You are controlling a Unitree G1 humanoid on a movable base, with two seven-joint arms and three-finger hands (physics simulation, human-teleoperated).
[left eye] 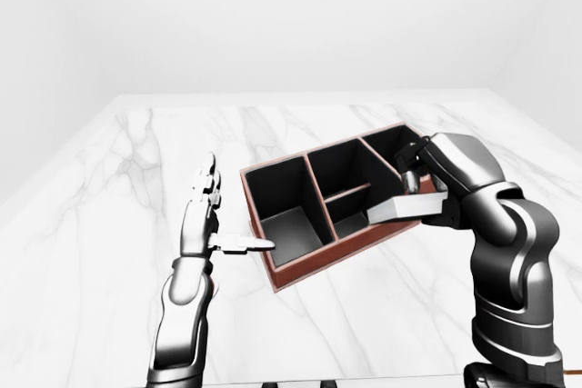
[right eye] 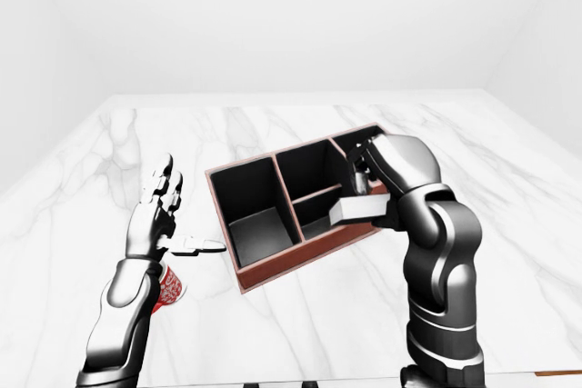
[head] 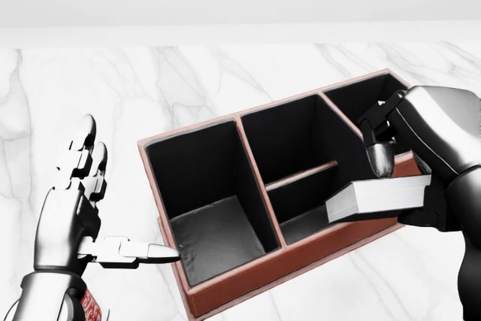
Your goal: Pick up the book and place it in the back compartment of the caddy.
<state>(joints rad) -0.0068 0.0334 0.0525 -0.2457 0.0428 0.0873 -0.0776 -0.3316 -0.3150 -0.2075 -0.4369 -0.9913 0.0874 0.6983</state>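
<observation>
The right robot hand (head: 409, 178) is pinching the book (head: 379, 198) flat above the caddy (head: 225, 276); the book is looking stiff and rather light. The left robot hand (head: 79, 208) is spread open over the desk (head: 113, 95).

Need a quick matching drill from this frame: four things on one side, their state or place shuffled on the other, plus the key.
Things:
1. book
2. left hand
3. caddy
4. red can

States or places:
A. open, fingers spread, holding nothing
B. standing on the marble table, compartments bare
C. held flat in the right hand, over the caddy's near wall
D. partly hidden beside the left forearm

Pairs: 1-C, 2-A, 3-B, 4-D
</observation>
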